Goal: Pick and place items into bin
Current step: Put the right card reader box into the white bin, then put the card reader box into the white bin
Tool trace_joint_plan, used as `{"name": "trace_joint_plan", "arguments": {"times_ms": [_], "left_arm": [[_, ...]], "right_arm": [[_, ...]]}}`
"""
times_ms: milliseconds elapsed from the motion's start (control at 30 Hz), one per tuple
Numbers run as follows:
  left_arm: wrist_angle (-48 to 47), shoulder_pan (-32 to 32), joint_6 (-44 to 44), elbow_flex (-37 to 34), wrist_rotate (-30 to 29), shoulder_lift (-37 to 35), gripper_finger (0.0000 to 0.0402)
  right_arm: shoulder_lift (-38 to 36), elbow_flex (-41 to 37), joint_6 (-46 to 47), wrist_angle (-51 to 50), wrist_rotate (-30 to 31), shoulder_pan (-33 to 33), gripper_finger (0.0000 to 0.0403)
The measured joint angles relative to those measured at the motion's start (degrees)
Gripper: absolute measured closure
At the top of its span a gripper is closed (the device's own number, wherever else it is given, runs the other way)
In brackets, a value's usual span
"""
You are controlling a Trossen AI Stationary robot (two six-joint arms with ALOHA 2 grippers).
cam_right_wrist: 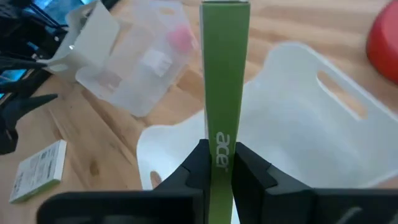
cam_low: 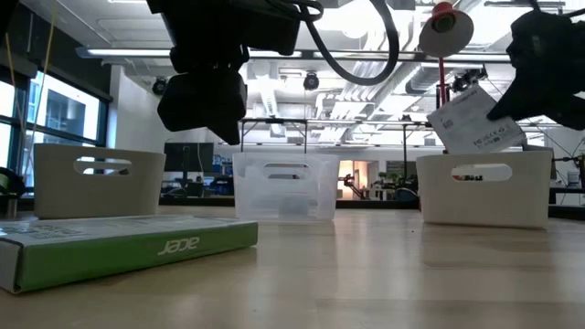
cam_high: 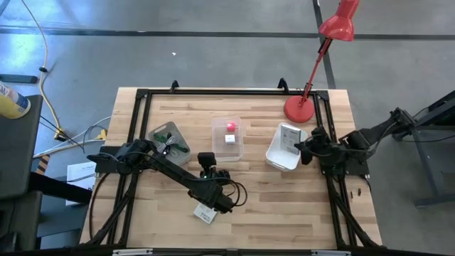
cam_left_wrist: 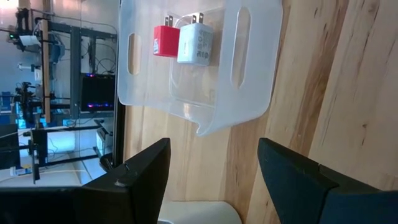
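A clear bin point(cam_high: 227, 137) at the table's middle holds the pink cube point(cam_left_wrist: 165, 41) and the white cube point(cam_left_wrist: 196, 43). My left gripper point(cam_high: 207, 159) hovers open just near of that bin, touching nothing. Below and near of it, a flat white and green printed packet point(cam_high: 205, 212) lies flat on the table, also in the low view point(cam_low: 128, 247). My right gripper point(cam_right_wrist: 219, 163) is shut on a second packet point(cam_right_wrist: 225, 74) above the white bin point(cam_high: 283, 149). A grey bin point(cam_high: 169, 142) at the left holds green and dark items. My right gripper pinches the packet between its two fingers, one on each broad face, near one end of its green narrow side point(cam_right_wrist: 221, 146). The packet is lifted clear and hangs tilted point(cam_low: 475, 123) over the white bin point(cam_low: 484, 187).
A red desk lamp point(cam_high: 300, 108) stands on the table just beyond the white bin, its arm slanting up over the far right corner. A black frame runs along the table's edges. Bare wood lies along the near side, right of the lying packet.
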Motion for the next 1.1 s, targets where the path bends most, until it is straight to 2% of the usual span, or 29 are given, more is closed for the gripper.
{"name": "trace_joint_plan", "arguments": {"times_ms": [200,500,833,1100], "left_arm": [[0.2,0.0,0.0,0.0,-1.1,0.0,0.0169],[0.9,0.0,0.1,0.0,-2.1,0.0,0.0169],[0.9,0.0,0.2,0.0,-2.2,0.0,0.0169],[0.9,0.0,0.2,0.0,-2.1,0.0,0.0169]], "right_arm": [[1.3,0.0,3.6,-1.2,-4.4,-2.7,0.0342],[8.1,0.0,3.1,2.8,-6.0,-4.7,0.0364],[9.8,0.0,3.6,2.9,-8.3,-4.7,0.0291],[9.7,-0.1,2.4,3.9,-7.7,-4.6,0.0281]]}}
